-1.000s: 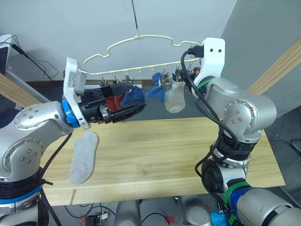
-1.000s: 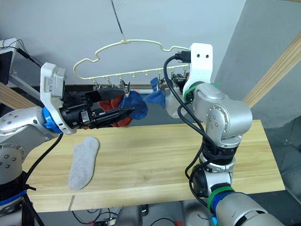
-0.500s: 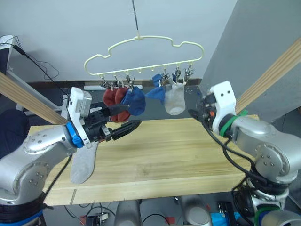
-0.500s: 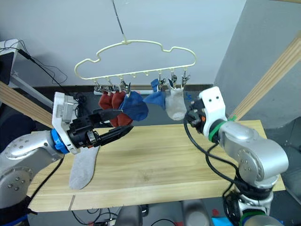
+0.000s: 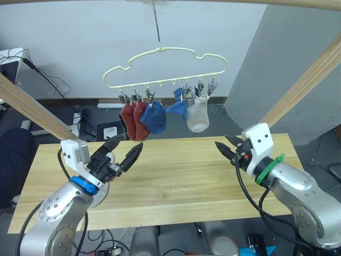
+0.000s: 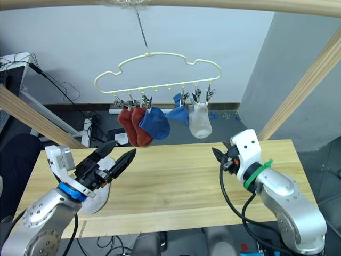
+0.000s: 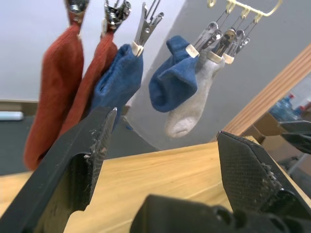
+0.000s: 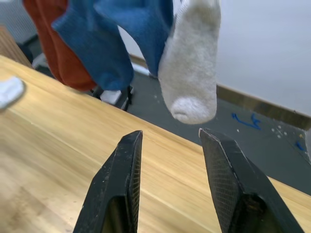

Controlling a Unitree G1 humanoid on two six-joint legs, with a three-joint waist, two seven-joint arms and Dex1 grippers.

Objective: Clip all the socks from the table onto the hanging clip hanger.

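The pale yellow clip hanger [image 5: 165,53] hangs above the far edge of the table [image 5: 186,176]. Clipped under it are two rust red socks [image 5: 131,120], two blue socks [image 5: 155,118] and one light grey sock [image 5: 197,116]. Another grey sock [image 6: 102,194] lies flat on the table's left part, partly hidden behind my left arm. My left gripper [image 5: 130,146] is open and empty, well above the table's left, pointing up at the hung socks. My right gripper [image 5: 222,143] is open and empty over the table's right, below the grey hung sock [image 8: 190,68].
Slanted wooden beams cross the left [image 5: 32,109] and right [image 5: 303,80] sides. A grey panel [image 5: 277,48] stands behind the table at the right. Cables and a power strip [image 5: 109,105] lie on the floor beyond the table.
Both arms have drawn back from the hanger and a little down, still well above the table. The blue sock my left gripper was at now hangs from its clip. The camera view has shifted.
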